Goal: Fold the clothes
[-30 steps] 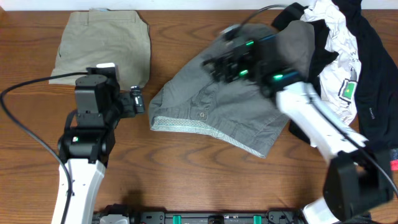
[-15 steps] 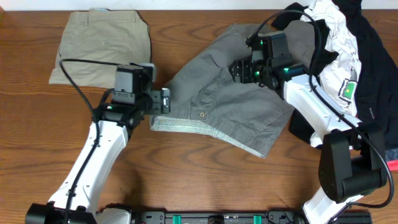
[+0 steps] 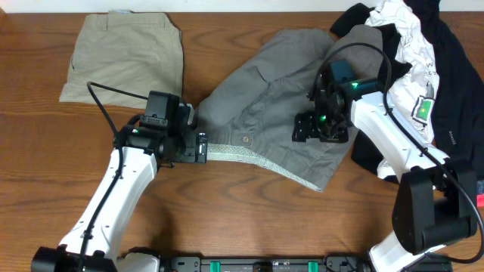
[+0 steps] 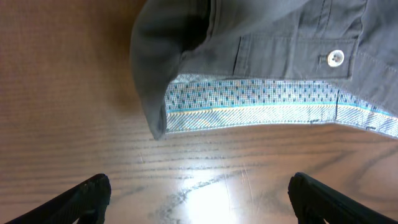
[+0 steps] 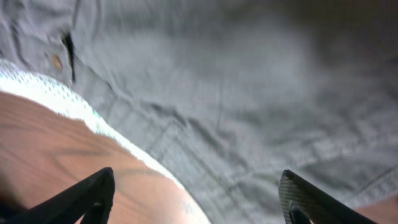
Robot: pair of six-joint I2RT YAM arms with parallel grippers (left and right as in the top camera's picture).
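Grey woven shorts (image 3: 265,106) lie crumpled mid-table, waistband toward the front, its patterned lining and button (image 3: 245,140) showing. My left gripper (image 3: 201,146) is open at the waistband's left corner; the left wrist view shows the fingers (image 4: 198,198) wide apart over bare wood just short of the lining (image 4: 261,104). My right gripper (image 3: 321,128) is open above the shorts' right part; the right wrist view shows its fingers (image 5: 198,198) spread over grey cloth (image 5: 249,93) and the waistband edge.
Folded beige shorts (image 3: 125,57) lie at the back left. A heap of black garments (image 3: 454,83) with a white shirt (image 3: 404,45) fills the back right. A pink cuff (image 3: 478,199) peeks at the right edge. Wooden table (image 3: 227,211) in front.
My left gripper moved right and forward to the waistband's left corner. My right gripper swung from the back of the shorts down toward their right front part.
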